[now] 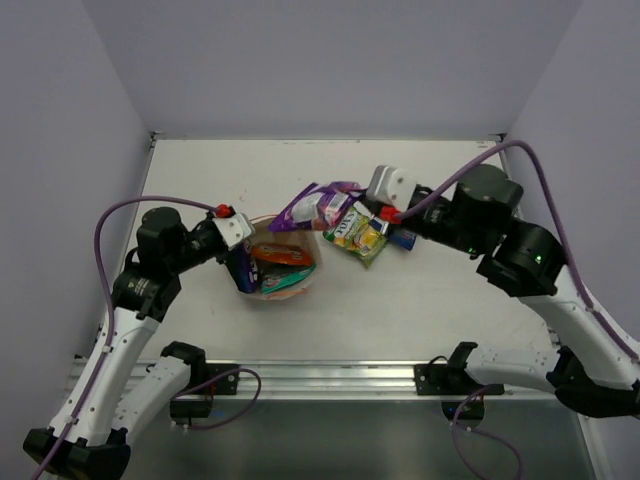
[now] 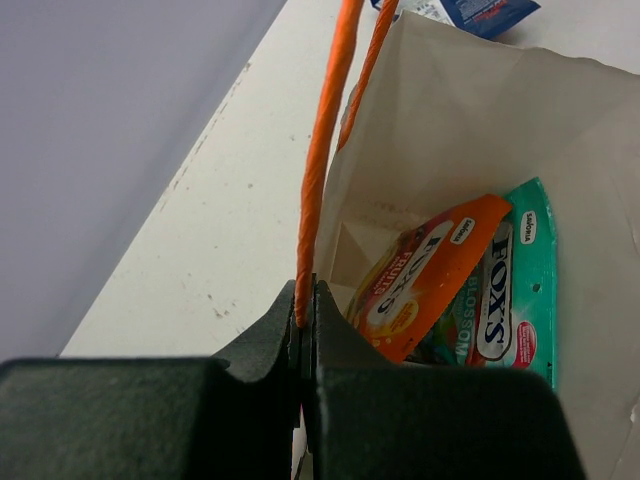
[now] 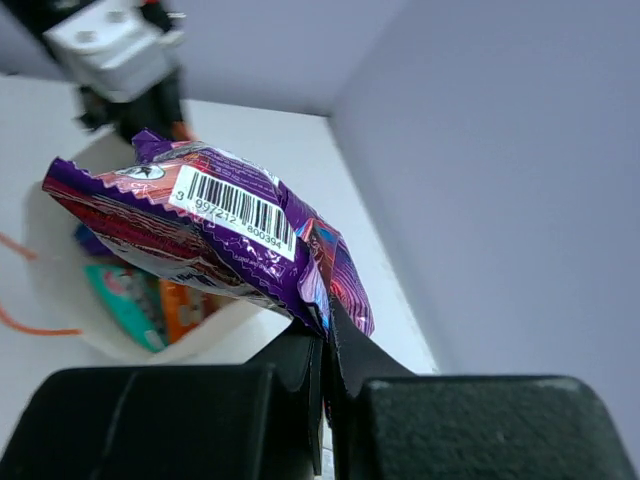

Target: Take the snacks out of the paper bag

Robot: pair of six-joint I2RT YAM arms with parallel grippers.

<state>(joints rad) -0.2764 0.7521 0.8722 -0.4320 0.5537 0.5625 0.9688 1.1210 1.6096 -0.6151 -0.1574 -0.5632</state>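
The left gripper (image 2: 305, 318) is pinching the orange loop handle (image 2: 325, 150), which is running up toward twelve o'clock. The paper bag (image 2: 470, 110) is gaping open at two o'clock from the jaws. Inside it, an orange-red packet (image 2: 435, 270) is leaning against a teal-pink packet (image 2: 520, 290) at its three o'clock. A blue-white packet (image 2: 485, 12) is lying on the table (image 2: 220, 230) past the bag's rim, at one o'clock.

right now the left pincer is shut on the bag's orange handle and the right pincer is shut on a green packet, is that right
Not quite. The right pincer is shut on a purple packet, not a green one, as the right wrist view shows. The left pincer is indeed shut on the orange handle of the bag.
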